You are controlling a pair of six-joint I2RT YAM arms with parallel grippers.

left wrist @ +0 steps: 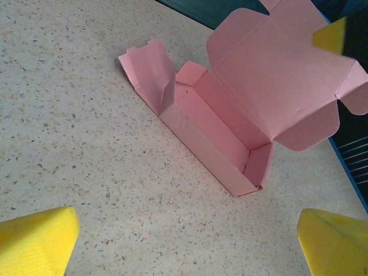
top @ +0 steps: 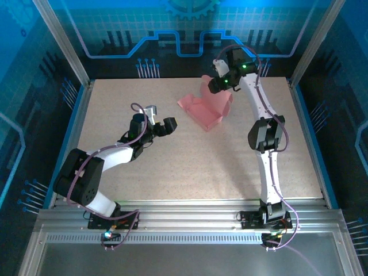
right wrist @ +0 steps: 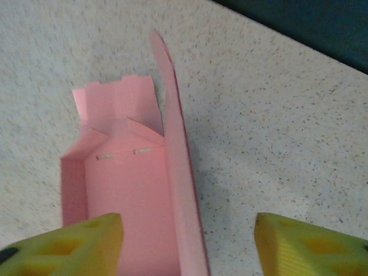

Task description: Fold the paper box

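Between the parted jaws of the right gripper (top: pixel 221 85) stands the raised lid of the paper box (top: pixel 202 112) — untouched; the left gripper (top: pixel 163 127), spread wide, sits farther off.

paper box (left wrist: pixel 218 123): thin pink card, matt, smooth w/ creases | worktop (left wrist: pixel 86 144): speckled beige, matt, stone-look | jaws: yellow, ribbed plastic-look

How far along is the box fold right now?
Done: the paper box has its trough walls up. In hand: the right tool straddles the upright lid, jaws apart. To do: close the lid and tuck the splayed end flap. The left tool hovers open, apart from it.
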